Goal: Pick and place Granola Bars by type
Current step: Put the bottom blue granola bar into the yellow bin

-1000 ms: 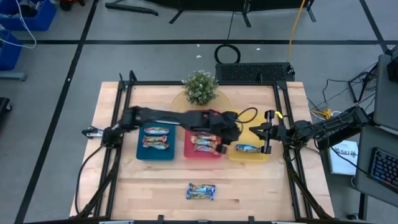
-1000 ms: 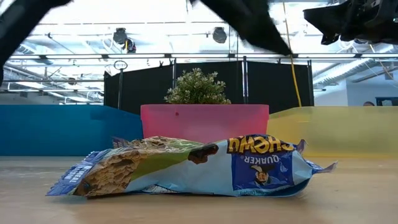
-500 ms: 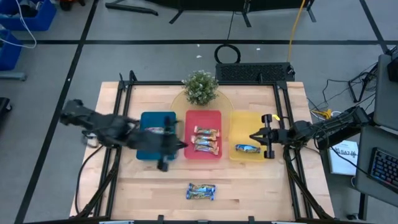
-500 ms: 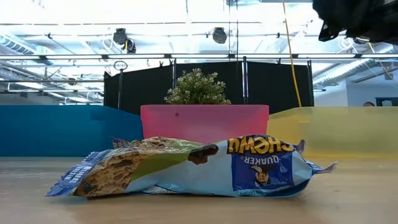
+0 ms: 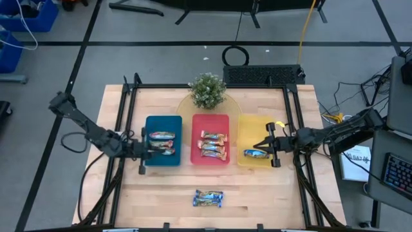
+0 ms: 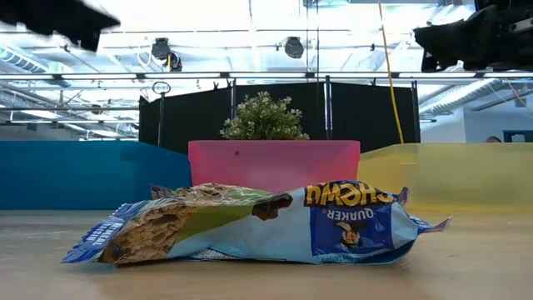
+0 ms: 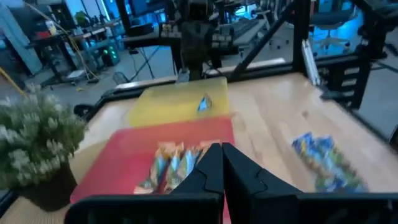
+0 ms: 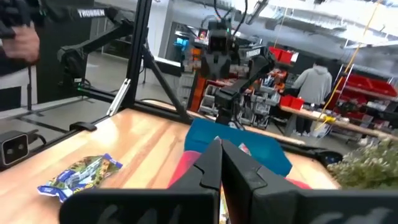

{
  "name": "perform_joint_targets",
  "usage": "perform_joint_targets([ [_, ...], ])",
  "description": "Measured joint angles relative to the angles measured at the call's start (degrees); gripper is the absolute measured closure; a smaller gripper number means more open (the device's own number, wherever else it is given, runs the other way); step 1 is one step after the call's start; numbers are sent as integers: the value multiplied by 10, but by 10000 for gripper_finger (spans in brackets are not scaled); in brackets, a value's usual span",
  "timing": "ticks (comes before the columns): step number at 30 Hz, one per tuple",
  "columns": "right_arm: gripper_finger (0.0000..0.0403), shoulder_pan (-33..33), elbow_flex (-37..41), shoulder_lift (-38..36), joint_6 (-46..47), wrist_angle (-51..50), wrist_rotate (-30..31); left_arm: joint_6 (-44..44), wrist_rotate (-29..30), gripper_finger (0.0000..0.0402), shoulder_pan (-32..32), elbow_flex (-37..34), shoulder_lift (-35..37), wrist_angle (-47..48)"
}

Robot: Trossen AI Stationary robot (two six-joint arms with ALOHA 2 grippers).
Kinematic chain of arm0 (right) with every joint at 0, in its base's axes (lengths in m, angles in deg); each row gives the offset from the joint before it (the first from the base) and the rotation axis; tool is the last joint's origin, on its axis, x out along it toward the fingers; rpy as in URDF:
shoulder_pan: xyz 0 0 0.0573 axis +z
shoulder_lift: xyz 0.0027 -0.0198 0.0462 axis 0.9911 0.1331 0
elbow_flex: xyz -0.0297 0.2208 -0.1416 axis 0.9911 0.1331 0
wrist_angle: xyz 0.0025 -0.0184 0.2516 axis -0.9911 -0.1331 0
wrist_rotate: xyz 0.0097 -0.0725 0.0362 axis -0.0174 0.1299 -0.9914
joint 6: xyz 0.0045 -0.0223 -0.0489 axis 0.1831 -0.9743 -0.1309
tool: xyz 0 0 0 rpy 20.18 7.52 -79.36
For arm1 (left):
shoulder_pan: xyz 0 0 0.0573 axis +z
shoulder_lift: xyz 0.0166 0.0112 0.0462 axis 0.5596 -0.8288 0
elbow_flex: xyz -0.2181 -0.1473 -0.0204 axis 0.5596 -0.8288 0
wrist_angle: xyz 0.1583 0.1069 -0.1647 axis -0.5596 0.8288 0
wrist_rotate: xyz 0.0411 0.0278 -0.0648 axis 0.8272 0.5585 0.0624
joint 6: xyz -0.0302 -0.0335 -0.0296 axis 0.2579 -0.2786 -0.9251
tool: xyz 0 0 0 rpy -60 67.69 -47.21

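Nearly sorted: bars lie in the blue tray [image 5: 154,124], red tray [image 5: 211,122] and yellow tray [image 5: 257,125], while two blue-white Quaker Chewy bars remain on the table [image 5: 257,193] in front of the red tray, both the left claw [image 5: 143,152] and right claw [image 5: 270,145] closed and empty

Blue-white Quaker Chewy granola bar [image 6: 258,222] lying flat on wooden table [image 6: 466,271], pink tray [image 6: 273,164] and leafy plant [image 6: 264,117] behind, blue tray [image 6: 75,173], yellow tray [image 6: 466,175], fingers indistinct in dark arm shapes [image 6: 479,33] overhead
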Motion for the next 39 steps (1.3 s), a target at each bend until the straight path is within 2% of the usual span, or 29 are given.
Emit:
perform_joint_targets([
  [4, 403, 0, 0, 19, 13, 9, 0, 114, -44, 399, -11, -123, 43, -208],
  [6, 403, 0, -4, 27, 13, 8, 1, 162, -48, 399, -10, -164, 64, -283],
  [8, 403, 0, -19, 38, 13, 2, 3, 179, -44, 399, -4, -189, 84, -310],
  [12, 403, 14, -97, 88, 14, -77, 9, 147, -32, 399, 14, -197, 102, -273],
  [16, 403, 63, -228, 188, 30, -223, 73, 132, -17, 396, 24, -197, 98, -271],
  [21, 403, 143, -431, 368, 108, -438, 172, 98, -8, 376, 26, -197, 96, -270],
  [25, 403, 181, -600, 515, 215, -584, 182, 82, -8, 367, 26, -197, 92, -266],
  [28, 398, 197, -705, 614, 269, -647, 178, 83, -8, 367, 26, -197, 92, -273],
  [33, 346, 207, -818, 738, 290, -653, 108, 88, -8, 371, 26, -196, 92, -281],
  [39, 243, 196, -843, 811, 285, -580, 94, 65, -8, 371, 26, -196, 92, -267],
])
